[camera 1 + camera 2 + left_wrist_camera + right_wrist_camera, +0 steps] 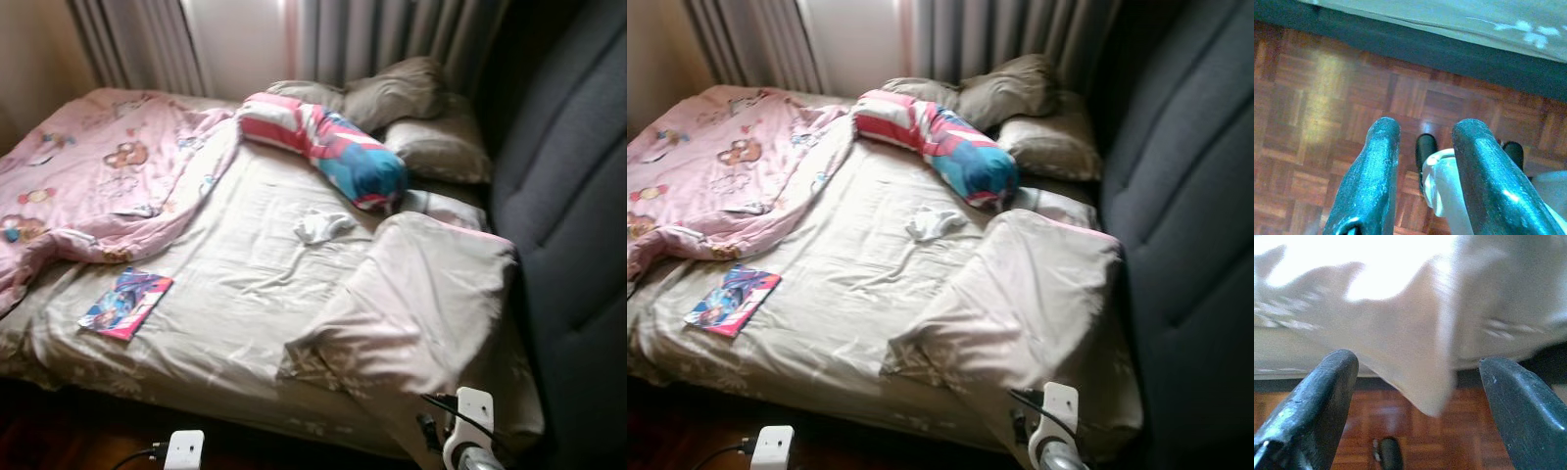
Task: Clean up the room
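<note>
- Left eye view looks down on a bed (245, 294) with a creased beige sheet, taken here as the landmark.
- A pink quilt (88, 186), printed with cartoon figures, lies bunched over the bed's far left part.
- A long bolster (328, 147), striped pink and white with a blue end, lies slantwise near the head of the bed, just in front of grey-brown pillows (411, 108).
- A small crumpled white cloth (321, 226) rests on the middle of the bed.
- A flat, glossy, colourful booklet (125, 302) lies near the bed's front left edge.
- A beige blanket (411, 304), soft and folded over, drapes off the bed's front right corner.
- A dark padded headboard (568, 215) stands along the bed's right side.
- Left hand (1422, 166) hangs over parquet floor (1312, 107) beside the bed, fingers released and parted, grasping nothing.
- Right hand (1418, 396) faces the blanket's hanging corner, fingers spread wide, empty.
</note>
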### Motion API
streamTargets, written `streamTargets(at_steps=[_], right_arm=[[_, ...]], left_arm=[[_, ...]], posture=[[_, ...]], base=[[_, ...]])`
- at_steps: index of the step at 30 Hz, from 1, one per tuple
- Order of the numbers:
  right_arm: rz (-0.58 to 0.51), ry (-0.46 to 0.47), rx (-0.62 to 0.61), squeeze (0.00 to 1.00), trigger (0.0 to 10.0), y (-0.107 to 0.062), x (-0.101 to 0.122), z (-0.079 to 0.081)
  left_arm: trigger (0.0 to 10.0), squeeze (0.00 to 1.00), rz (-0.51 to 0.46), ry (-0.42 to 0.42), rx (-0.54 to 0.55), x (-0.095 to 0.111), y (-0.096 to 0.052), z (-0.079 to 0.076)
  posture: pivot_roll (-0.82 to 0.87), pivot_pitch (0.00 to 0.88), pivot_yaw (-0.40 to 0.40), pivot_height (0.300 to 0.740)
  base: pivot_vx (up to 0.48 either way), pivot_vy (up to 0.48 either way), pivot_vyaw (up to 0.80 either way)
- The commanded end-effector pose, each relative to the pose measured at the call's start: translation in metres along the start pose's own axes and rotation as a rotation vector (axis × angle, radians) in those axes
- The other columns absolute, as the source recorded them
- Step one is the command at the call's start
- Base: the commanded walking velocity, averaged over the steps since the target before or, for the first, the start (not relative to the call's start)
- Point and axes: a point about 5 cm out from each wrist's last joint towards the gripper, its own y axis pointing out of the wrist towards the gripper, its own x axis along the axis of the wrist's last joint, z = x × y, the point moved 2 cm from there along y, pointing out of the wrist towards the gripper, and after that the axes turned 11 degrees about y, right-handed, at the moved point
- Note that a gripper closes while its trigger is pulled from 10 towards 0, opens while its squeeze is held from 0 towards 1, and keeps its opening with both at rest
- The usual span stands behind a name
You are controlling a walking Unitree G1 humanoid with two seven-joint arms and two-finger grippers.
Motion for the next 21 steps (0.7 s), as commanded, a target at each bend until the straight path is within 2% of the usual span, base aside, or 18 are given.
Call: streamTargets(at_steps=[1,8,14,21], right_arm=[[-0.011,0.007,-0.003,0.00,10.0,0.0002,0.0024,-0.0009],[-0.009,0.010,-0.008,0.00,10.0,0.0002,0.0021,-0.0012],[-0.017,0.017,-0.009,0.00,10.0,0.0001,0.0027,-0.0012],[-0.066,0.038,-0.006,0.00,10.0,-0.0003,0.0073,-0.0008]], left_arm=[[10.0,0.00,0.016,-0.008,-0.001,-0.0053,-0.0010,-0.0002],[10.0,0.00,0.016,-0.007,-0.001,-0.0051,-0.0009,-0.0002],[10.0,0.00,0.000,-0.007,0.012,-0.0035,-0.0010,0.0010],[10.0,0.00,-0.077,-0.046,0.042,0.0042,-0.0017,0.0033]], posture=[[0.00,0.000,-0.030,0.740],[0.00,0.000,-0.030,0.740],[0.00,0.000,-0.030,0.740],[0.00,0.000,-0.029,0.740]], base=[[0.292,0.000,0.00],[0.297,0.000,0.00],[0.000,0.000,-0.73],[0.000,0.000,0.00]])
